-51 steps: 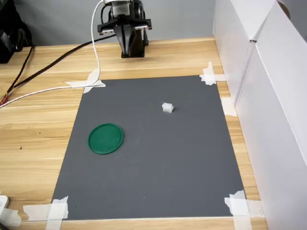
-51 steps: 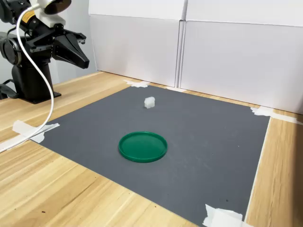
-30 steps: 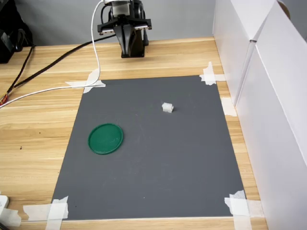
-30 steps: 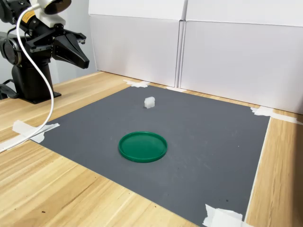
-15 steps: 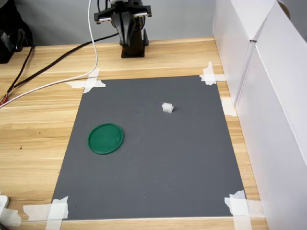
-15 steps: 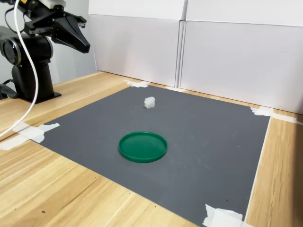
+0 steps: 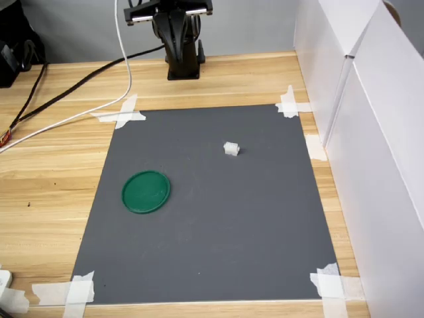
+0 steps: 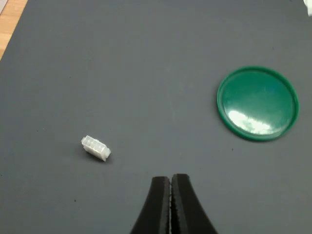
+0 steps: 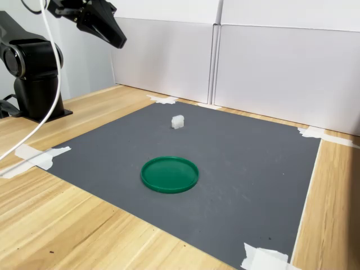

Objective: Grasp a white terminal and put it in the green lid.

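While your tool (image 8: pixel 170 204) hangs high above the far end of the table (image 7: pixel 59 172), its two black fingers (image 8: pixel 158 207) are pressed together with nothing between them, as the wrist view shows plainly. You find the terminal (image 8: pixel 95 147) lying on the grey mat (image 8: pixel 146 73), well apart from the tool and clear of its fingertips; in the wrist view it sits off to one side of the closed tips, with the lid (image 8: pixel 257 103) off to the other side. The terminal is a short white block, longer than it is wide, lying flat on the mat. In the wrist view its long axis runs at a slight slant across the frame, roughly crosswise to the line of the fingers, and a row of small cells shows along its upper face.

In the first exterior view you see the terminal (image 7: pixel 230 149) toward the mat's far half, right of centre, and the lid (image 7: pixel 146 191) nearer the mat's left edge, well apart from it. In the second exterior view the terminal (image 9: pixel 177 121) lies beyond the lid (image 9: pixel 169 174), and the tool (image 9: pixel 115 39) is up at the top left, above the table edge by the arm's black base (image 9: pixel 34 73). White tape (image 7: pixel 122 114) holds the mat's corners down.
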Controlling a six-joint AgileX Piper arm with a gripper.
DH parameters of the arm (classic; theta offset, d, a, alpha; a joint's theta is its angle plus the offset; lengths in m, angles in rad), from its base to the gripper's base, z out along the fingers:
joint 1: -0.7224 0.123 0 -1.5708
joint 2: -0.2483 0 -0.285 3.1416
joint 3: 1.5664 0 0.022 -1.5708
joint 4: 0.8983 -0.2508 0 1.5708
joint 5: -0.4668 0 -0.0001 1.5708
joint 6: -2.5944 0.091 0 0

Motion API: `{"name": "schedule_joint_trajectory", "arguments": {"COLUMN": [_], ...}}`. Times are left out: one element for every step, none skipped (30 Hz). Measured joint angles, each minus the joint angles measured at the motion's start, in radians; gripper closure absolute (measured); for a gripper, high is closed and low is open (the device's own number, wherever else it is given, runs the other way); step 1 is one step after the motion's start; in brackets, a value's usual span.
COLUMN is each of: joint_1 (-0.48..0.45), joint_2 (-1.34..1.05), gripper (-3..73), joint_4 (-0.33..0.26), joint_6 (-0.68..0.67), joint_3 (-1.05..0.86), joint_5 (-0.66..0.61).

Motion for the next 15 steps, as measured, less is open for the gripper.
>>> {"name": "schedule_joint_trajectory", "arguments": {"joint_1": [0.0, 0.0, 0.0, 0.0, 0.0, 0.0, 0.0, 0.0, 0.0, 0.005, 0.017, 0.035, 0.053, 0.077, 0.1], "joint_2": [0.015, 0.029, 0.04, 0.053, 0.065, 0.077, 0.087, 0.094, 0.101, 0.105, 0.11, 0.113, 0.117, 0.121, 0.127], "gripper": [71.0, 71.0, 71.0, 71.0, 71.0, 71.0, 71.0, 71.0, 71.0, 71.0, 71.0, 71.0, 71.0, 71.0, 71.0], "joint_4": [-0.001, -0.001, -0.001, 0.002, 0.007, 0.013, 0.02, 0.028, 0.037, 0.047, 0.062, 0.078, 0.091, 0.107, 0.122], "joint_6": [-0.008, -0.015, -0.018, -0.02, -0.023, -0.024, -0.025, -0.026, -0.026, -0.026, -0.026, -0.026, -0.026, -0.026, -0.027], "joint_3": [0.012, 0.024, 0.033, 0.043, 0.051, 0.059, 0.063, 0.067, 0.068, 0.068, 0.069, 0.069, 0.069, 0.069, 0.069], "joint_5": [-0.006, -0.013, -0.025, -0.035, -0.047, -0.056, -0.061, -0.061, -0.063, -0.063, -0.064, -0.068, -0.07, -0.07, -0.07]}}
